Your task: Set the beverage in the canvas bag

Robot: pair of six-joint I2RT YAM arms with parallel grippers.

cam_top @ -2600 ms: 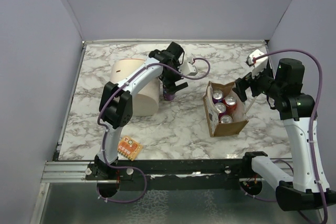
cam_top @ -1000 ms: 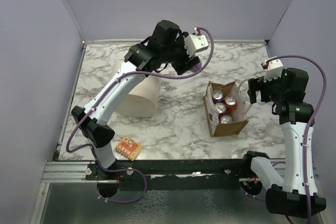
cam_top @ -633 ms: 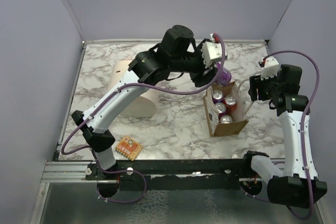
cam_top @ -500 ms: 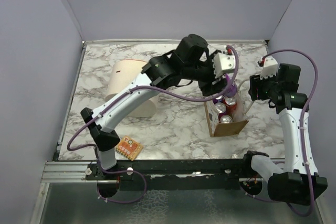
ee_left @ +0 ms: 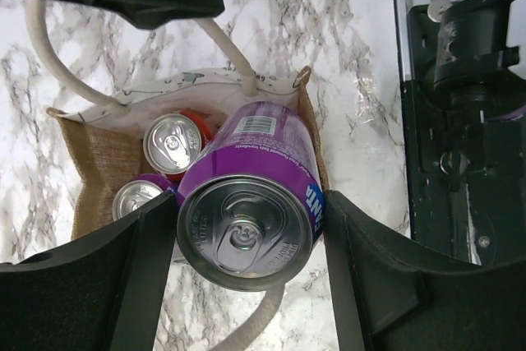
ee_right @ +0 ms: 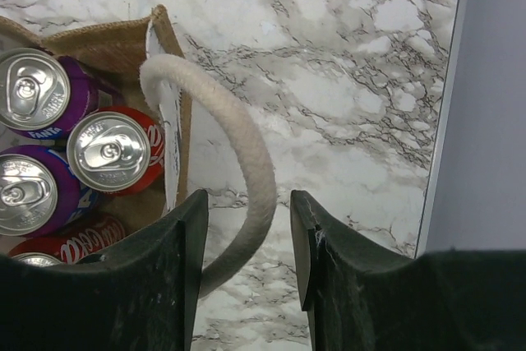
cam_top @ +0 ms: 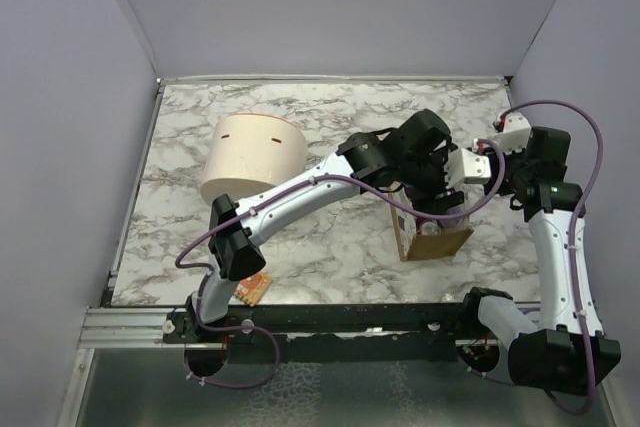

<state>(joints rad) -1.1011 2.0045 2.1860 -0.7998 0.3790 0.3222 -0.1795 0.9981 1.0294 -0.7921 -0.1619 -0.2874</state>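
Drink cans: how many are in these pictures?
5. A held purple can is in the left gripper over the canvas bag. Inside: a Fanta can, a second purple can, a red can, a Coca-Cola can. Others may be hidden.

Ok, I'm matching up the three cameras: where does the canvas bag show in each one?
Top external: canvas bag right of centre, mostly hidden under the left arm; its near wall shows.
Left wrist: left of centre, mouth open behind the purple can in the left claw.
Right wrist: upper left, cans inside.
Shared landmark: its whitish loop handle.
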